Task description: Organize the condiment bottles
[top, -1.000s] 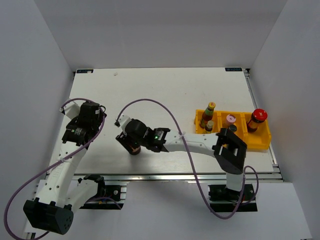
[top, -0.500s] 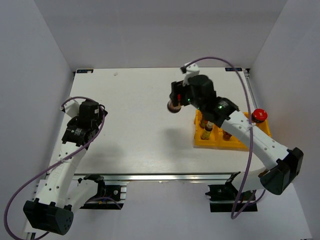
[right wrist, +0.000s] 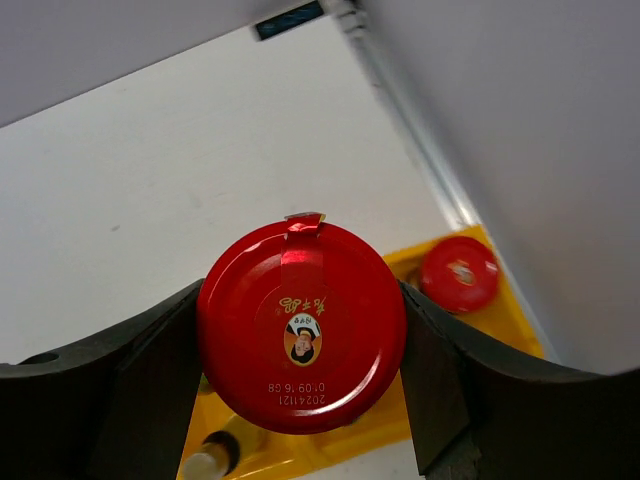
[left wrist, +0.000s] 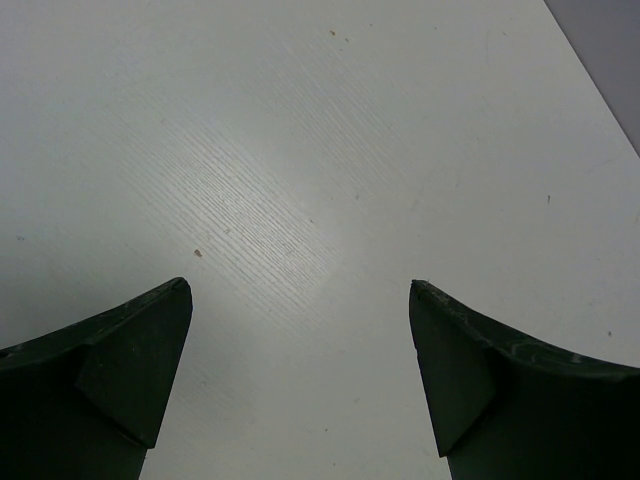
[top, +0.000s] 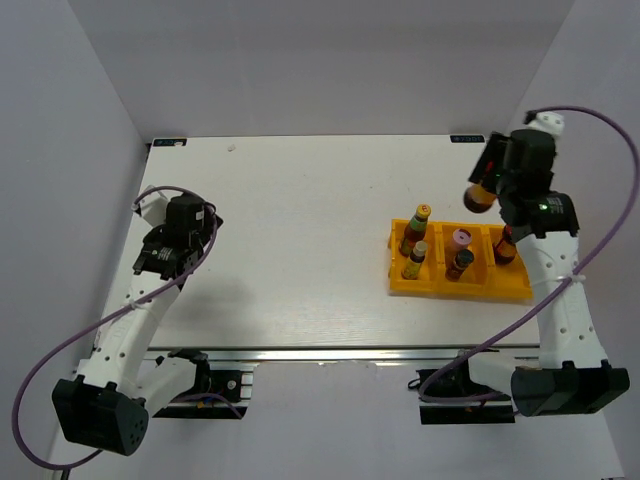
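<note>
Aloft, red-capped jar (right wrist: pixel 300 325) clamped in right end effector (right wrist: pixel 298 380).

Bright, even light — glare patch on table (left wrist: pixel 290 250).

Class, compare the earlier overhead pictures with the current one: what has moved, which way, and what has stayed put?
The right tool, shut on the red-capped jar throughout, lifted it from the table's near middle and swung it rightward, to over the right half of the yellow tray. The bottles in the tray stayed put, and the left arm barely shifted.
</note>
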Action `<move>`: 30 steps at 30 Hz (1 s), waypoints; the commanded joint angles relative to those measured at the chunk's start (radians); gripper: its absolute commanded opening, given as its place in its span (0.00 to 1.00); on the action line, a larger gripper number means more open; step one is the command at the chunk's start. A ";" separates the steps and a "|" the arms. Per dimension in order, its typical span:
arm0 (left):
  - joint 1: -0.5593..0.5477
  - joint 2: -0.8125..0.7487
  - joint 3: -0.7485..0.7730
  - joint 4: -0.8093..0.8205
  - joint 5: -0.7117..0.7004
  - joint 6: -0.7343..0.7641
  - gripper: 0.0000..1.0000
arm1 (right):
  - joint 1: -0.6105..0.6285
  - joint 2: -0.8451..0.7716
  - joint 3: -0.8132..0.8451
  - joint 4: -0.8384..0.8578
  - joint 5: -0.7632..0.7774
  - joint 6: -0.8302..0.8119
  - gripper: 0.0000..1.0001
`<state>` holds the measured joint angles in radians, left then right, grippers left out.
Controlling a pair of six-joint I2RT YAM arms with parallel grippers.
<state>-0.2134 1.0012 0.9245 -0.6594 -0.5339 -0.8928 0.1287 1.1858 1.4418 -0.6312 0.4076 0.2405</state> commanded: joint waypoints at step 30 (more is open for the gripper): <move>-0.004 0.102 0.043 0.067 0.032 0.069 0.98 | -0.394 -0.206 -0.463 0.215 0.149 0.102 0.10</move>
<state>-0.2134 1.1130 0.9306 -0.5972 -0.4824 -0.8307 -0.2562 1.0203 0.9836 -0.6327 0.5137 0.3523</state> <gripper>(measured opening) 0.983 0.734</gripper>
